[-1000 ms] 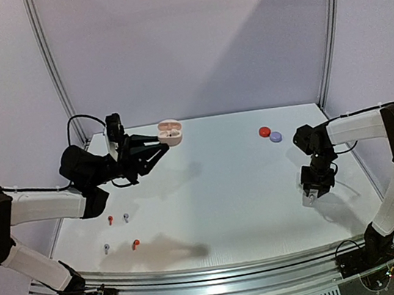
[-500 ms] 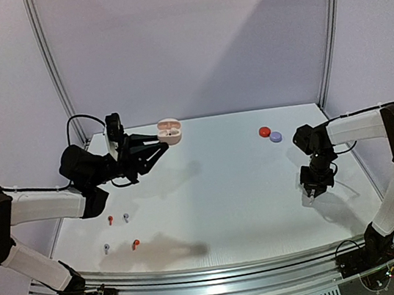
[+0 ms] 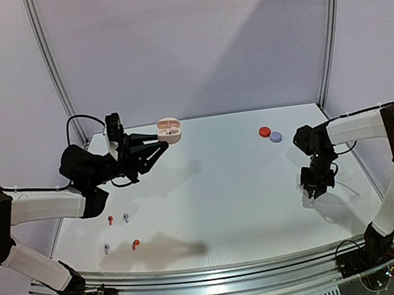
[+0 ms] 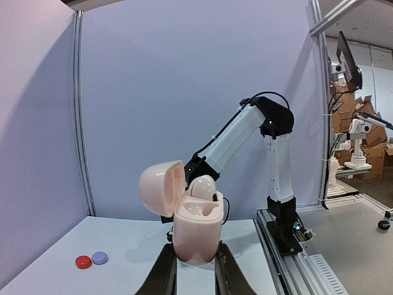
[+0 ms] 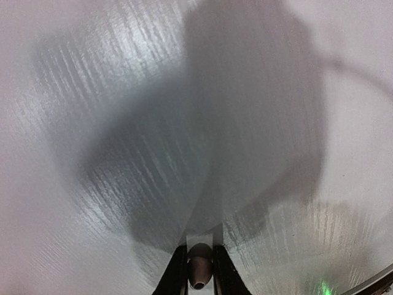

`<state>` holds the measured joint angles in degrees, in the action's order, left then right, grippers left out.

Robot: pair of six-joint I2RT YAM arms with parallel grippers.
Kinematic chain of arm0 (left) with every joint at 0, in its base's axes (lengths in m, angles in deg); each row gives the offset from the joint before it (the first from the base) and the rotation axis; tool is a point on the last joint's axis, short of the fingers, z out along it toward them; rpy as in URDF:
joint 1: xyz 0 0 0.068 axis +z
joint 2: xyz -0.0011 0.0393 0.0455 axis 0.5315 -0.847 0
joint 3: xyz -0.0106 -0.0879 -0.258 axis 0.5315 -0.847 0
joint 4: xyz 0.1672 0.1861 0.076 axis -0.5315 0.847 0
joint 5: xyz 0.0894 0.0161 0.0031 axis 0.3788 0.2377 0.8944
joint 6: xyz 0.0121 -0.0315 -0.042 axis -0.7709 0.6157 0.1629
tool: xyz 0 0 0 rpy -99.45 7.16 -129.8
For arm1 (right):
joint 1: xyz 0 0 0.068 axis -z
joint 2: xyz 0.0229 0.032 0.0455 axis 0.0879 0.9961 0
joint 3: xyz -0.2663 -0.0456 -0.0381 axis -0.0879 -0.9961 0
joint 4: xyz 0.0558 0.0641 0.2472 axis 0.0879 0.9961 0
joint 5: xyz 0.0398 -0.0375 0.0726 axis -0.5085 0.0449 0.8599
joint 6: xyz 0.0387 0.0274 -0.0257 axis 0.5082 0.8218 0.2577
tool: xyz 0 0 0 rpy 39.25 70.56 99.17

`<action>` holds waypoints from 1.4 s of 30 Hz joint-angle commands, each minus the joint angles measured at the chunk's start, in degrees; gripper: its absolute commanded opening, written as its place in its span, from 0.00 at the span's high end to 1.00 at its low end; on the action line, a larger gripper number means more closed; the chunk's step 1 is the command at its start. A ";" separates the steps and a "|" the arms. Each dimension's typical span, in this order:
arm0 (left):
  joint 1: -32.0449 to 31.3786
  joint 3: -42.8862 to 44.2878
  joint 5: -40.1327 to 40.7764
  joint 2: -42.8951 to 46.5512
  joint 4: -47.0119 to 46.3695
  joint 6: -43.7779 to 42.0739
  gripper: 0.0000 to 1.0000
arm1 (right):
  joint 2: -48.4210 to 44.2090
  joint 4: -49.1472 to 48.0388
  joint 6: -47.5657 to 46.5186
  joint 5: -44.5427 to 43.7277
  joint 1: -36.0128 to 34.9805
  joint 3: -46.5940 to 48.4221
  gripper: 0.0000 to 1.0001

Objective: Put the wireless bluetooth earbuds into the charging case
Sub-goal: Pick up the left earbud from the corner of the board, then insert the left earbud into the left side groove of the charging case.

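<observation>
Top view: the left jaws are pinching the open case in the air at the upper left, above the bench. Four buds, two red and two grey, are lying at the lower left, well apart from the case. The right jaws are pointing down at the right. A red case and a lavender case are sitting shut, side by side, at the upper right.

Left wrist: the case is standing upright between the jaws, its lid hanging open to the left.

Right wrist: the right jaws are pinching one bud at the bottom centre, close over the bench.
</observation>
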<state>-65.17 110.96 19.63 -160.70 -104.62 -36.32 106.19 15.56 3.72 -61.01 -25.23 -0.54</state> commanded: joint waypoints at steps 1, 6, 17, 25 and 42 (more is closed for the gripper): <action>0.80 0.25 0.38 0.36 0.67 -0.84 1.00 | 0.91 0.89 -0.02 0.51 0.26 1.16 0.96; 0.80 0.10 1.90 0.34 1.01 -2.17 1.00 | 0.43 2.98 -1.21 -0.09 0.28 3.81 1.00; 0.39 -0.39 21.13 -0.37 4.97 -13.97 1.00 | -0.72 12.34 -5.72 -10.00 -9.84 27.94 1.00; -0.92 0.79 27.59 -1.63 4.09 -14.51 1.00 | 2.17 10.31 -14.65 -19.59 -23.55 56.92 1.00; -4.36 2.63 38.29 -2.30 0.68 -22.91 1.00 | 9.91 -33.38 -47.56 -26.65 -46.18 68.65 1.00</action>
<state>-68.47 112.54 53.55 -162.71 -102.54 -56.67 112.42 -8.09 -32.52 -83.81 -68.92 64.55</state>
